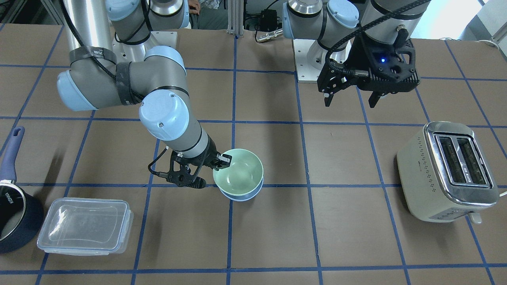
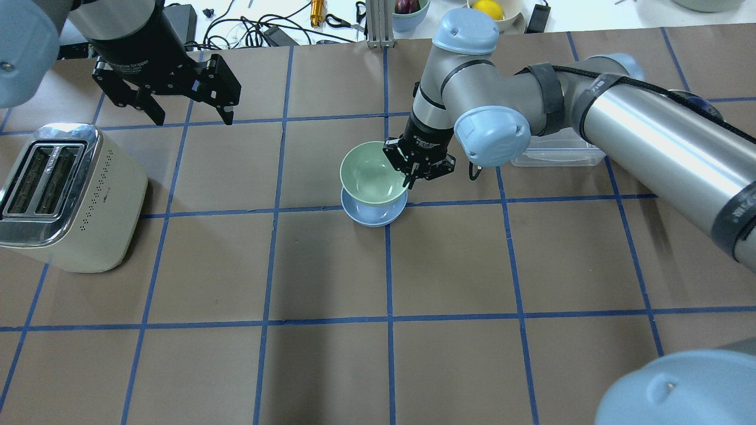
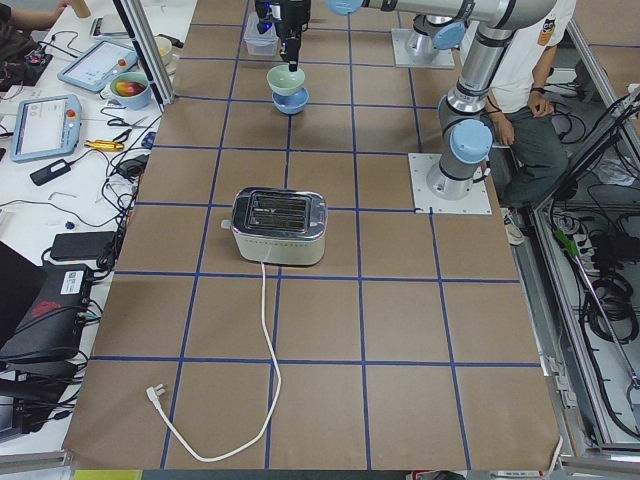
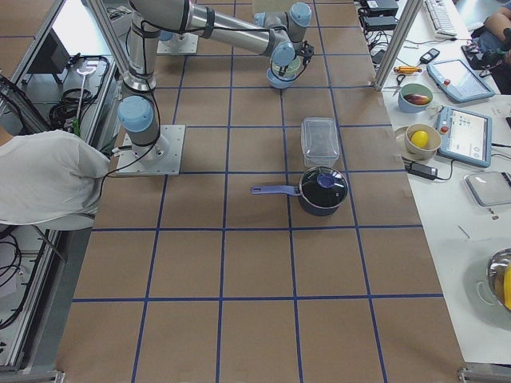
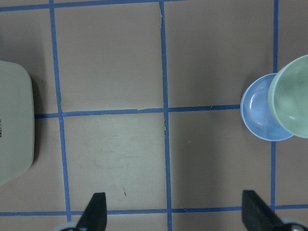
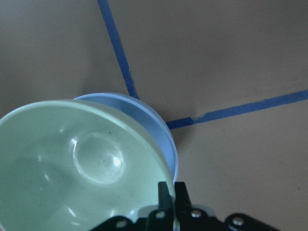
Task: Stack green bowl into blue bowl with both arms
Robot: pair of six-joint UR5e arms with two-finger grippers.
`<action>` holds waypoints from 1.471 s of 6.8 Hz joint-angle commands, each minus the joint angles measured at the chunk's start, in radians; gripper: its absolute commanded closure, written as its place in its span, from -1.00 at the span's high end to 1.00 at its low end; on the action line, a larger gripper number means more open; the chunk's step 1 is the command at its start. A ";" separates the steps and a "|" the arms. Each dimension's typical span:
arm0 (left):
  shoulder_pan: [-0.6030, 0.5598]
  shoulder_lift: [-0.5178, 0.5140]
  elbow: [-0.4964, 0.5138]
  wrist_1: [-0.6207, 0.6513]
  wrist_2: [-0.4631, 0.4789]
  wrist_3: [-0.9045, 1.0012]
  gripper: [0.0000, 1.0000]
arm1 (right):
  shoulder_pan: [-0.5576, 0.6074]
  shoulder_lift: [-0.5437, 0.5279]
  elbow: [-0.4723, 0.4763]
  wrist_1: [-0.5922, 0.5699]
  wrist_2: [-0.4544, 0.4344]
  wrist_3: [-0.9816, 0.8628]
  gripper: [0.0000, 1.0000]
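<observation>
So the right fingers (image 1: 224, 159) are clamped on the rim of the green bowl (image 1: 237, 172), tilted just over the blue bowl (image 1: 241, 195) mid-bench (image 1: 277, 237), while the left fingers (image 1: 374, 99) hang spread and empty well off, so letting go this crooked could leave it cocked or shove the blue one sideways.

My left gripper (image 5: 175, 214) looks straight down on open table, with the blue bowl (image 5: 260, 113) off to the right. The green bowl (image 5: 293, 96) overlaps the blue bowl's right part and is cut by the frame edge. My black fingertips (image 5: 95, 211) stand wide apart below the blue bowl, over brown table (image 5: 110, 57) crossed by blue tape lines (image 5: 163, 72), and the cream toaster (image 5: 14, 120) lies well apart to the bowl's left.
</observation>
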 commanded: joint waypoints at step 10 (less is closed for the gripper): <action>0.000 0.008 -0.009 0.003 0.000 0.000 1.00 | -0.160 -0.223 -0.268 0.519 -0.145 -0.181 1.00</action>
